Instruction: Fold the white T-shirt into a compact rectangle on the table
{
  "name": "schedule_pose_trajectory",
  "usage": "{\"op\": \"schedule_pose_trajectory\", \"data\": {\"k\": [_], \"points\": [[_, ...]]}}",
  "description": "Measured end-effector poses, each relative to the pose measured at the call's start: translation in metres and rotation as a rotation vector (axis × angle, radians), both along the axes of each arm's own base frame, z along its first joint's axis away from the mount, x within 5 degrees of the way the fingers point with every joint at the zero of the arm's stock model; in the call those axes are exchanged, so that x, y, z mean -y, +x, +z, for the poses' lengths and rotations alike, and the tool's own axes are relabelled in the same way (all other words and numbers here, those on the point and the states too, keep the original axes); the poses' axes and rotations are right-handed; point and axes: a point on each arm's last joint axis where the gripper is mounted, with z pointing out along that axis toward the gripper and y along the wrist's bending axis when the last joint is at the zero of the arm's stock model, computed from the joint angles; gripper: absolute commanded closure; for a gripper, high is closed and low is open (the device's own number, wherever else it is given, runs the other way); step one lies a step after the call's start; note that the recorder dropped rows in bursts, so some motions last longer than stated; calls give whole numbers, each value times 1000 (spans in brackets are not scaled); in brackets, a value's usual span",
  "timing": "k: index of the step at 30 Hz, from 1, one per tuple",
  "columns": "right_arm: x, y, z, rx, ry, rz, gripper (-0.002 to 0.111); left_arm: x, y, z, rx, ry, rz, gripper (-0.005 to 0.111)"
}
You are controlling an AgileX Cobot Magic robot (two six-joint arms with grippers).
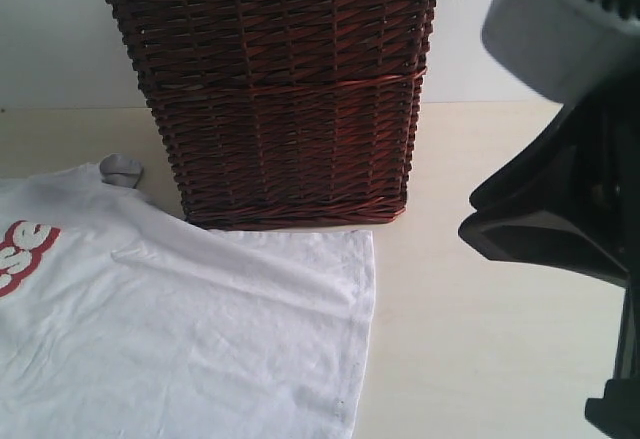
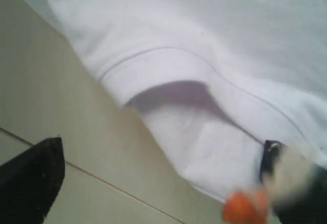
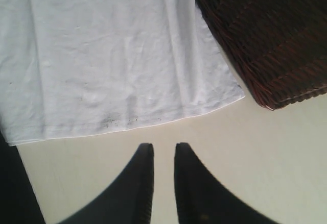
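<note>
On the table [image 1: 480,309], white T-shirt [image 1: 200,339] cropped, red patch [image 1: 25,254] half-seen

The exterior view sits low and near, looking across the pale cream matte desk [image 1: 480,339] toward the dark brown wicker basket [image 1: 280,99] against a white wall [image 1: 50,29]. A black and grey arm [image 1: 570,199] looms at its right edge, close to the lens. The right wrist view looks steeply down past the black right claw [image 3: 163,150] onto the hem of the white cotton T-shirt [image 3: 112,55] and the basket's base corner. The exterior view shows both of these too. The left wrist view, tilted and blurred, hangs very close over the shirt's sleeve opening, with the left claw [image 2: 158,163] framing it.
</note>
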Motion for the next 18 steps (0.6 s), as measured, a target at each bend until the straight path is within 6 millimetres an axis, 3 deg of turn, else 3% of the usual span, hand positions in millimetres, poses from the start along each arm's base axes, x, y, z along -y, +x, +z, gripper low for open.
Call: {"op": "schedule_pose_trajectory", "data": {"k": [7,14,18], "points": [[0,0,0,3,-2,-1,91,-8,12,-22,84,26,66,2],[0,0,0,3,-2,-1,91,-8,12,-20,106,-9,130,2],[0,0,0,2,-4,-1,91,-3,5,1,97,-61,177,2]]}}
